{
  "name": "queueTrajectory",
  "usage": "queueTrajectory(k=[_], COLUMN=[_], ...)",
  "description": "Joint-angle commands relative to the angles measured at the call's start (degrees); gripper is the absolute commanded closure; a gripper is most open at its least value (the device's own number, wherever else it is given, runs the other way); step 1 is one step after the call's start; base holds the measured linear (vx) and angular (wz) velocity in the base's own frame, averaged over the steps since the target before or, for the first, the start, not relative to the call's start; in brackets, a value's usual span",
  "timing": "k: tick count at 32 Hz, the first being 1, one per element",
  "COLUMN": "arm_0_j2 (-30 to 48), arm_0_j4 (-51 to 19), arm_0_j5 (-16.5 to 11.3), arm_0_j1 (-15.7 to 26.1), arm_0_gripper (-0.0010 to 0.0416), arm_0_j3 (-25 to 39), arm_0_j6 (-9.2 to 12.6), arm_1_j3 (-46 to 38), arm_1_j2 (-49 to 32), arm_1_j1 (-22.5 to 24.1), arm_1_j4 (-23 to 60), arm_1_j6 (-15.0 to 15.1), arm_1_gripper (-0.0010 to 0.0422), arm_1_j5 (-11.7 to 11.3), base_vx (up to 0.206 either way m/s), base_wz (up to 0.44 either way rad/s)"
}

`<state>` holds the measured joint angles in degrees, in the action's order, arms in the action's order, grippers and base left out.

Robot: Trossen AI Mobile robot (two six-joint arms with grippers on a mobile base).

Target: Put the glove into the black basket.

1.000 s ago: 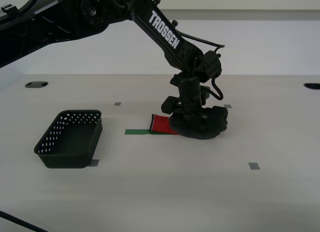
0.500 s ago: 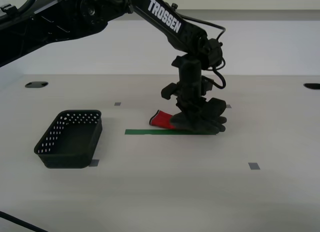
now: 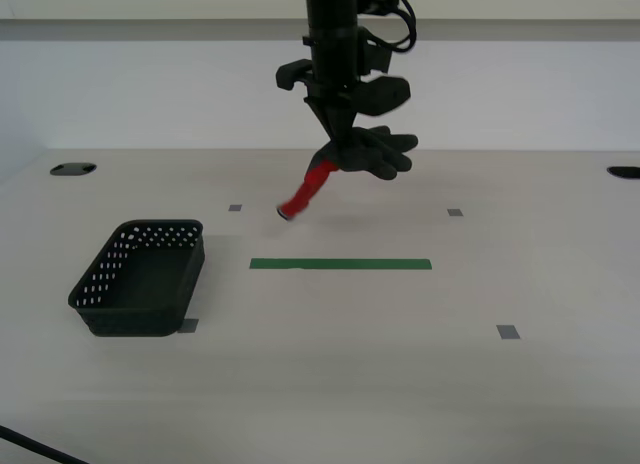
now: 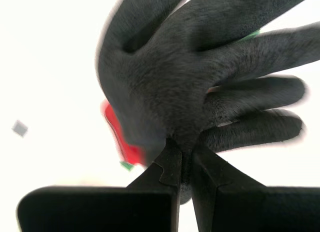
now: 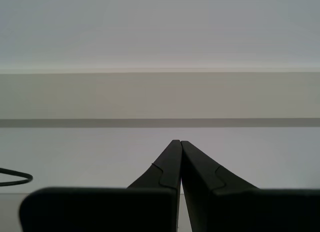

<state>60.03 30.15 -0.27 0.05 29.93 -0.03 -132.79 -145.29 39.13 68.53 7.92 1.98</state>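
Glove held in the air by the second gripper; basket on the table, nothing visible in it.

The second gripper (image 3: 340, 136) hangs well above the table (image 3: 420, 384), its jaws pinched together on the glove (image 3: 372, 152) at the palm. The second wrist view shows the same grip: jaw tips (image 4: 182, 159) closed on the dark grey palm, the glove's fingers (image 4: 255, 127) spread beyond them, somewhat blurred. The red cuff (image 3: 305, 192) droops down toward the exterior view's left, clear of the table. The basket (image 3: 140, 277) stands on the table, well apart from the glove, low on the exterior view's left. A green tape strip (image 3: 340, 265) lies on the table between them, below the glove. The first gripper (image 5: 180, 147) has its jaws closed tip to tip with nothing between them, facing a plain wall (image 5: 160, 42).
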Motion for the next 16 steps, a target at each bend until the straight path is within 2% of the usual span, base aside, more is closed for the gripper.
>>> queueTrajectory(k=[1,3,7,8,9,11,12,14,15,16], arm_0_j2=[-0.1,-0.1,-0.1,-0.1,-0.1,-0.1,-0.1,-0.1,-0.1,-0.1], arm_0_j4=[-0.5,-0.7,-1.1,-1.2,-1.2,-1.5,-1.7,-2.5,-2.5,-2.3], arm_0_j5=[0.1,0.1,0.0,0.2,0.1,0.0,0.1,0.2,0.2,0.0], arm_0_j1=[0.0,0.0,0.0,0.0,0.0,0.0,0.0,-0.1,-0.1,0.0], arm_0_gripper=[0.0405,0.0405,0.0405,0.0405,0.0405,0.0405,0.0405,0.0405,0.0405,0.0405], arm_0_j3=[0.1,0.1,0.1,0.1,0.1,0.1,0.1,0.1,0.1,0.1], arm_0_j6=[0.0,0.0,0.0,0.0,0.0,0.0,0.0,0.0,0.0,0.0], arm_1_j3=[2.7,7.8,15.4,22.1,33.2,38.7,47.9,61.0,63.1,68.7], arm_1_j2=[4.7,11.2,17.7,22.2,29.1,31.6,36.9,42.5,43.8,45.7], arm_1_j1=[-2.3,-5.6,-8.7,-10.3,-12.4,-13.7,-15.8,-20.3,-21.1,-23.6], arm_1_j4=[-0.2,-0.7,-1.7,-4.1,-9.4,-12.0,-15.2,-20.5,-21.4,-24.4], arm_1_j6=[0.8,0.8,1.0,1.0,0.9,0.7,0.3,-0.2,-0.2,-0.4], arm_1_gripper=[0.0414,0.0414,0.0414,0.0414,0.0414,0.0414,0.0414,0.0414,0.0414,0.0414], arm_1_j5=[0.4,0.4,0.2,0.0,0.0,0.0,0.2,0.1,-0.1,0.0], base_vx=[0.0,0.0,0.0,0.0,0.0,0.0,0.0,0.0,0.0,0.0], base_wz=[0.0,0.0,0.0,0.0,0.0,0.0,0.0,0.0,0.0,0.0])
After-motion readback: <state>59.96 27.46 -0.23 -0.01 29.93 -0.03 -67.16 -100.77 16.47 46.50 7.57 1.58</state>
